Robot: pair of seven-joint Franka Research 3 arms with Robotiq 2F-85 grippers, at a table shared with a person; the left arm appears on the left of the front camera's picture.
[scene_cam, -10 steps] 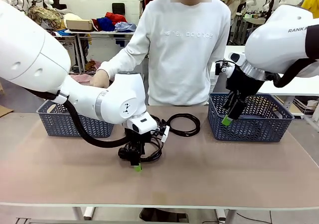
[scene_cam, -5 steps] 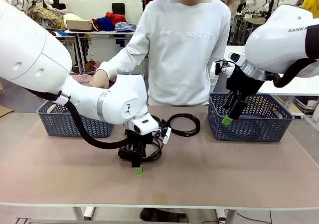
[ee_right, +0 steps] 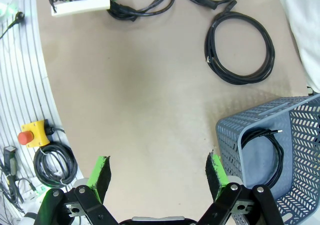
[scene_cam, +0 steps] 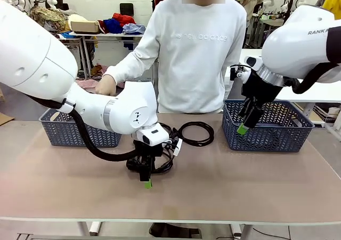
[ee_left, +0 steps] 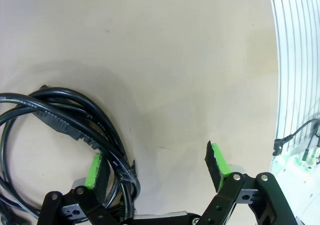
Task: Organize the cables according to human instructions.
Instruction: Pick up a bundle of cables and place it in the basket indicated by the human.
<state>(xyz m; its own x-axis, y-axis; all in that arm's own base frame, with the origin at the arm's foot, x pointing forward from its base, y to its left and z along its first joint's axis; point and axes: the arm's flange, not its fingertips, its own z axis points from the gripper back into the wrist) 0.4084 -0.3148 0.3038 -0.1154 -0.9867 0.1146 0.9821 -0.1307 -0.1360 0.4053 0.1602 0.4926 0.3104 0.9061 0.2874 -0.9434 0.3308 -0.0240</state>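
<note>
Several black cables lie mid-table. One coiled cable (scene_cam: 196, 133) sits apart toward the person, seen from above as the cable loop (ee_right: 240, 47). A tangle of cables (scene_cam: 164, 160) lies under my left gripper (scene_cam: 147, 180), which is open and low over the table. In the left wrist view the cable strands (ee_left: 65, 112) run just inside the left finger (ee_left: 94, 169) of my left gripper (ee_left: 156, 167); the rest of the gap is bare table. My right gripper (scene_cam: 245, 124) hangs open at the right basket's near-left corner, shown open as my right gripper (ee_right: 157, 175). One cable (ee_right: 262, 155) lies inside that basket.
A grey basket (scene_cam: 58, 136) stands at the left and another grey basket (scene_cam: 277, 140) at the right. The person stands at the far edge, one hand (scene_cam: 106, 84) behind the left basket. Bare table spreads in front of the cables.
My left gripper has sunk slightly toward the table at the cable tangle. The right arm and the person have not moved.
</note>
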